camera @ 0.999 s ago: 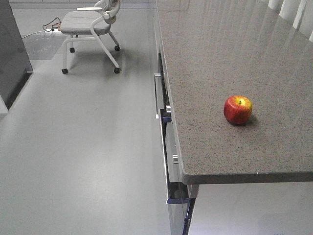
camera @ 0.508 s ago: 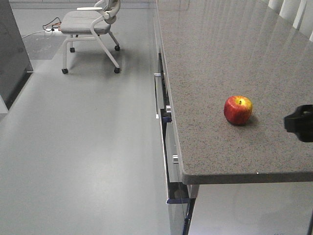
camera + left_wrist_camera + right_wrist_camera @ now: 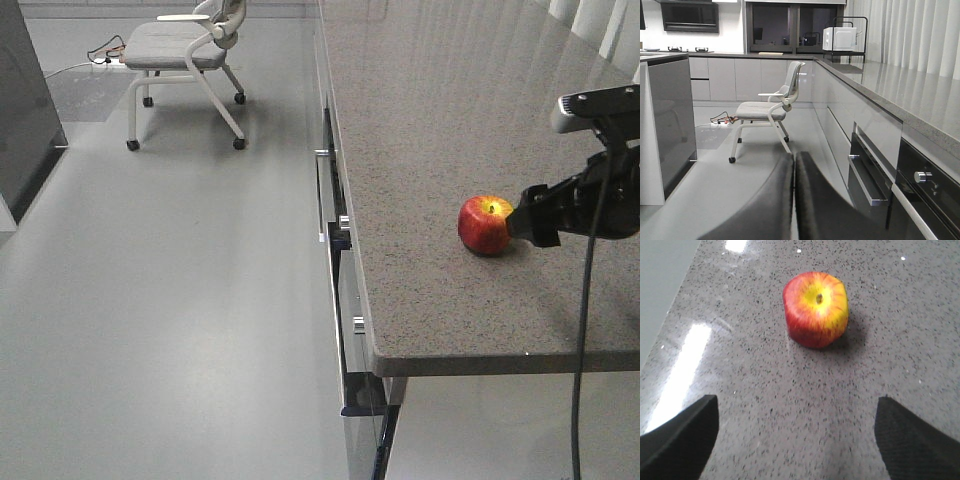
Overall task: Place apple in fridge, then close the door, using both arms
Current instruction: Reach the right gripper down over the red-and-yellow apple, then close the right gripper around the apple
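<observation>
The red apple [image 3: 485,226] with a yellow patch round its stem sits upright on the grey speckled counter [image 3: 450,120], near the front edge. My right gripper [image 3: 523,221] hangs just to the apple's right, low over the counter. In the right wrist view the apple [image 3: 816,308] lies ahead of my right gripper [image 3: 796,407], which is open, its black fingertips [image 3: 695,425] wide apart and holding nothing. My left gripper [image 3: 794,162] is shut and empty, pointing along the floor beside the cabinets. The fridge and the door are out of view.
A white-framed grey chair [image 3: 185,55] on castors stands on the floor at the back left. A dark grey block [image 3: 22,110] fills the far left. Cabinet drawers with metal handles [image 3: 322,190] run under the counter's left edge. A microwave [image 3: 839,38] sits at the far end.
My right arm has come in from the right edge and moved left, up to the apple. The apple has stayed where it was.
</observation>
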